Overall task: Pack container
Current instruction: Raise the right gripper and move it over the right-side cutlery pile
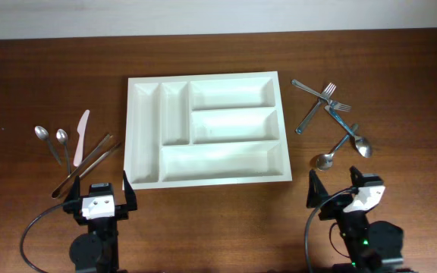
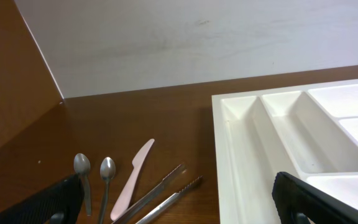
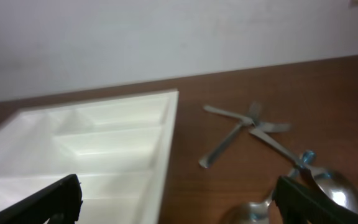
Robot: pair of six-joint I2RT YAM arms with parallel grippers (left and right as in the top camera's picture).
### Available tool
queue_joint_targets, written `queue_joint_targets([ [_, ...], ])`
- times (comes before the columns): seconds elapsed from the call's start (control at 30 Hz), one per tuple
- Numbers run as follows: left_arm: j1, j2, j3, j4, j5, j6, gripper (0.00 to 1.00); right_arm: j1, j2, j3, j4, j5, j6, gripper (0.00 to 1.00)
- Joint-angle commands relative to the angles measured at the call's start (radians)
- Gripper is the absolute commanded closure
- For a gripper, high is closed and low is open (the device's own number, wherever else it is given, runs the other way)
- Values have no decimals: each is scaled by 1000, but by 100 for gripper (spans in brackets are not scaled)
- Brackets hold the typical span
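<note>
The white five-compartment container (image 1: 130,136) lies in the middle of the table, with nothing in it. It also shows in the left wrist view (image 2: 229,162) and in the right wrist view (image 3: 160,143). Left of it lie two spoons (image 1: 51,142), a pink knife (image 1: 80,136) and metal tongs (image 1: 89,161). Right of it lie two forks (image 1: 321,102) and two larger spoons (image 1: 344,148). My left gripper (image 1: 100,193) is open and empty at the front left, in front of the tongs. My right gripper (image 1: 344,191) is open and empty at the front right, just short of the spoons.
A pale wall runs along the table's far edge. The cutlery on the right is crossed and overlapping. The two arm bases stand at the front edge.
</note>
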Motion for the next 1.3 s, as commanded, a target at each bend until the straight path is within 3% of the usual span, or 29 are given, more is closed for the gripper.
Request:
queue_joint_targets([
  [0.0,-2,-8,-3,-2,-7,13,1,5,79,147,-46,-33,50,1],
  [0.2,-2,-8,-3,-2,-7,13,1,4,424,501,-297,-29,6,1],
  [0.47,-2,-7,-3,-2,-7,13,1,5,1074,1249,-831,6,-108,1],
  [0.6,-2,-7,-3,-2,-7,13,1,5,1302,1514,-932,-25,-109,1],
  [0.77,-2,-8,-3,-2,-7,13,1,5,1477,1604,-938,-134,-121,1],
  [0.9,-2,-8,-3,-2,-7,13,1,-6,1558,1604,-938,-103,-131,2],
  [1.13,-2,-8,-3,-2,-7,13,1,-76,1660,1604,-986,304,-133,1],
  [1.27,-2,-7,-3,-2,-7,13,1,-130,1720,1603,-993,353,-172,1],
])
